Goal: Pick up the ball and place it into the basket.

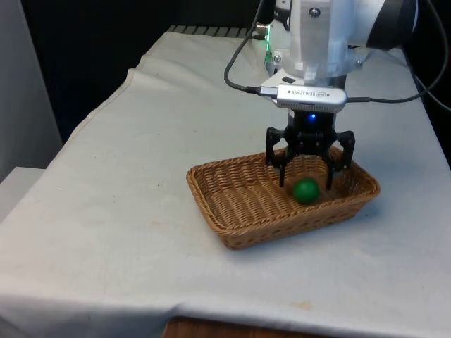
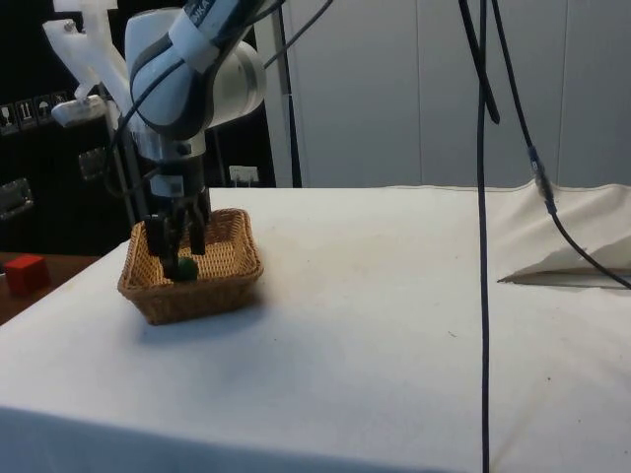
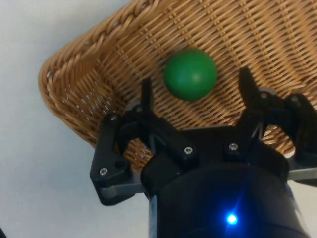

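Nearest in the front view, the table point(image 1: 127, 232) lies under a white cloth, soft and faintly creased, folding over the edge along the bottom of the frame. Right of centre on it sits the basket point(image 1: 232, 224), a shallow rectangular tray of tan wicker with a braided rim and a tight ribbed weave; it looks light and a little springy, and its low walls should keep a round thing from rolling out.

The ball point(image 1: 306, 191) rests on the woven floor inside the basket, toward its right end in that view. It is green, smooth and matte, with no seam that I can make out. Above it hangs the gripper point(image 1: 308, 180), black and hard-edged, its jaws spread wide with one finger on each side of the ball and touching neither. Nothing pinches the ball; the wicker carries it. I take that as the release made and the placing as good as done, so the open jaws only need to rise clear of the rim.

In the side view, at middle left, a small red block point(image 2: 25, 273) sits beyond the table's edge.
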`<state>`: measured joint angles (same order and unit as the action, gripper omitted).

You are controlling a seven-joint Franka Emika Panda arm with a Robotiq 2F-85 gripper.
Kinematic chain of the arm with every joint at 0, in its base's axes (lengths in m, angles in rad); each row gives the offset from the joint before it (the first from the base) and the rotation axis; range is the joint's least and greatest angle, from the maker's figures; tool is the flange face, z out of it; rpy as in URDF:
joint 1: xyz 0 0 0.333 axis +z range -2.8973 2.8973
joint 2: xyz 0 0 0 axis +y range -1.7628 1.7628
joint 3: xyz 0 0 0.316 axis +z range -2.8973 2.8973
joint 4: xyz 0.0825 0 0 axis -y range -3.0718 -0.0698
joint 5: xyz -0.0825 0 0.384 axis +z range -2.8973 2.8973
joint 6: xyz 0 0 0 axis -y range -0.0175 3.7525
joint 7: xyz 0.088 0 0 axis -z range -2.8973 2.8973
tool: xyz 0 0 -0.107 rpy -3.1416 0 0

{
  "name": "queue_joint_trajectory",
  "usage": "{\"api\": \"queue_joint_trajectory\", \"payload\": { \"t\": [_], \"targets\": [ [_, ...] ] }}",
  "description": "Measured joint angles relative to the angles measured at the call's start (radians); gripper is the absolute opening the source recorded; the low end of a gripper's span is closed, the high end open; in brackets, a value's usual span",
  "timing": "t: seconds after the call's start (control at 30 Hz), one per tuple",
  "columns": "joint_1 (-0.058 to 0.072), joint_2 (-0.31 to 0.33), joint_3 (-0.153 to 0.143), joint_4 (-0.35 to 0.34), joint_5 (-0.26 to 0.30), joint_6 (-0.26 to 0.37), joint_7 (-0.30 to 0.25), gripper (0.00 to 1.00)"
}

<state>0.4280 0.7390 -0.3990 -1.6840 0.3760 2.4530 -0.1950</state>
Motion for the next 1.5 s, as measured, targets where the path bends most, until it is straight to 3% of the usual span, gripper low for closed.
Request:
{"api": "queue_joint_trajectory", "payload": {
  "t": [0.03,0.07,0.13,0.17,0.47,1.07,1.5],
  "targets": [
    [0.000,0.000,0.000,0.000,0.000,0.000,0.000,0.81],
    [0.000,0.000,0.000,0.000,0.000,0.001,0.000,0.81],
    [0.000,0.001,0.000,0.000,0.000,0.001,0.000,0.98],
    [0.000,0.001,0.000,0.000,0.000,0.001,0.000,1.00],
    [0.002,-0.003,-0.003,0.000,0.000,0.000,0.000,1.00],
    [0.028,-0.200,-0.014,-0.161,-0.062,-0.020,0.029,1.00],
    [0.035,-0.350,-0.014,-0.294,-0.108,-0.020,0.040,1.00]
  ]
}}
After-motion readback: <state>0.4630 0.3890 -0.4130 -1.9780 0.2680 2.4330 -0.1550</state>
